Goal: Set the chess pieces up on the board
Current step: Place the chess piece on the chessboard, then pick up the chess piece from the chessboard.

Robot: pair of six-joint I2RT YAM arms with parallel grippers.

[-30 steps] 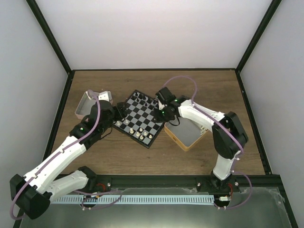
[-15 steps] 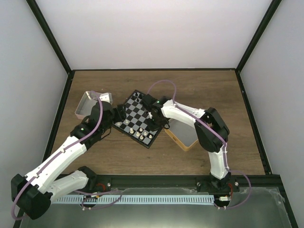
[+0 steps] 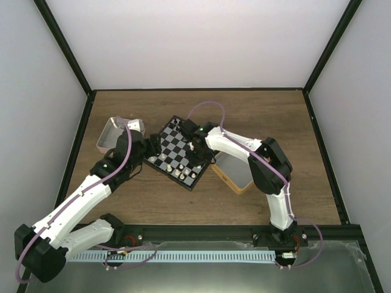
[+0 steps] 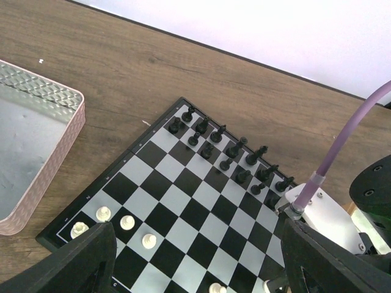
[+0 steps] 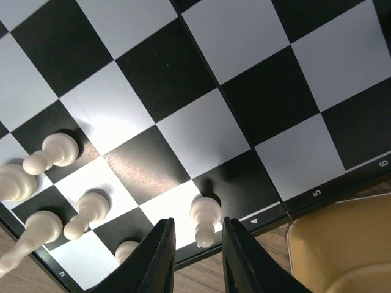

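Here the board [image 3: 181, 155] lies turned like a diamond on the wooden desk [image 3: 183, 204], a little left of the centre of the top view. At its lower right side stands a yellow tray [image 3: 239, 187], just beside the rim. The right gripper [image 5: 197, 227] is low over the board's edge next to this tray. Its jaws are narrow, with one cream pawn [image 5: 205, 215] upright between them on an edge square, and a small gap shows at the pawn's left. More chess pieces [image 5: 56, 151] stand in the lower left of the right wrist view. The left gripper [image 4: 197, 235] hangs at the board's left edge, its jaws wide apart and holding nothing. Farther, in the upper left, lies a pink-walled tin [image 4: 74, 131]. Along the board's far edge stand the black figures [image 4: 227, 154].
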